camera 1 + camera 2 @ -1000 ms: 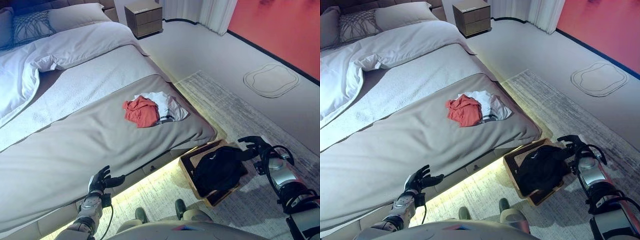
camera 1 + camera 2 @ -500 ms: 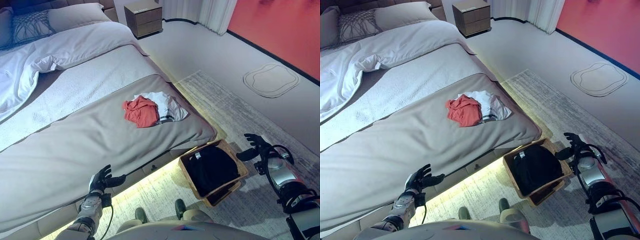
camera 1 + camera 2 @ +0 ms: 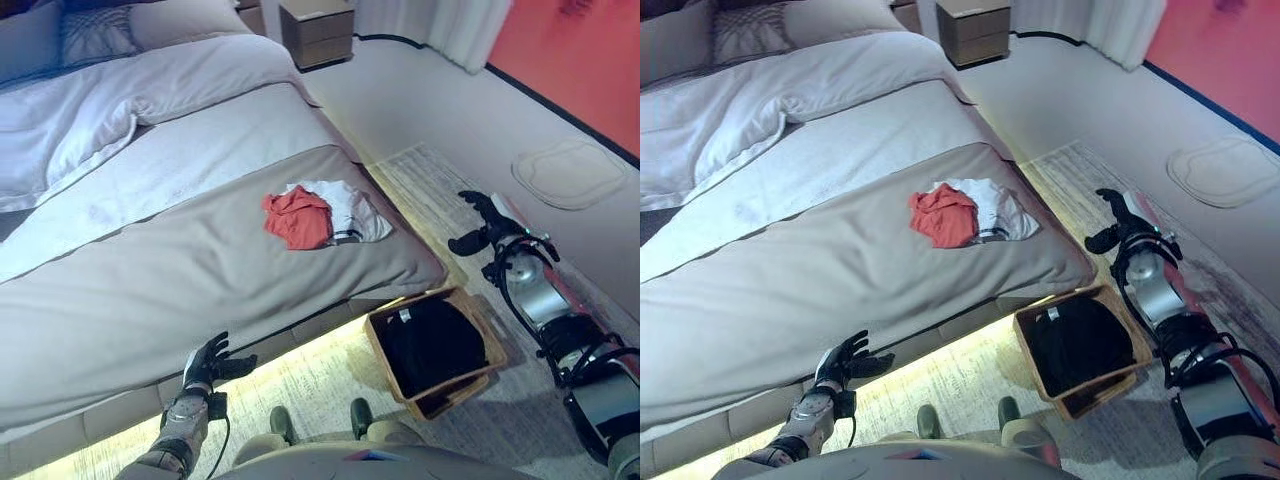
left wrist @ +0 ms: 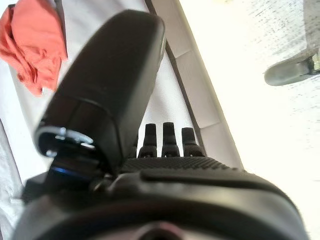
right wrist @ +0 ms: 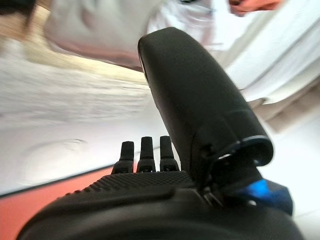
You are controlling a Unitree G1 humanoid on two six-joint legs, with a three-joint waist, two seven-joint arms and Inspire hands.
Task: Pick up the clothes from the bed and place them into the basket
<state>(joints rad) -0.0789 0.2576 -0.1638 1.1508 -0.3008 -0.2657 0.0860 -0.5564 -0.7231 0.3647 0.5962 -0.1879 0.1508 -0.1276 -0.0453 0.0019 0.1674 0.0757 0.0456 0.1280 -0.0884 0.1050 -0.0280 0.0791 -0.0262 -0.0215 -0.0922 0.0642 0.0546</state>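
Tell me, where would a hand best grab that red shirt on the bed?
Probably the bunched folds at the middle of the red shirt, coming from above. It lies crumpled in a low heap on the bed, so the raised folds offer something to pinch. Its right edge touches the white garment, so stay left.

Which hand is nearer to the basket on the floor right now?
The right. The right hand hangs open above the rug just beyond the basket, empty. The left hand is open too, low by the bed's edge, well off to the basket's other side.
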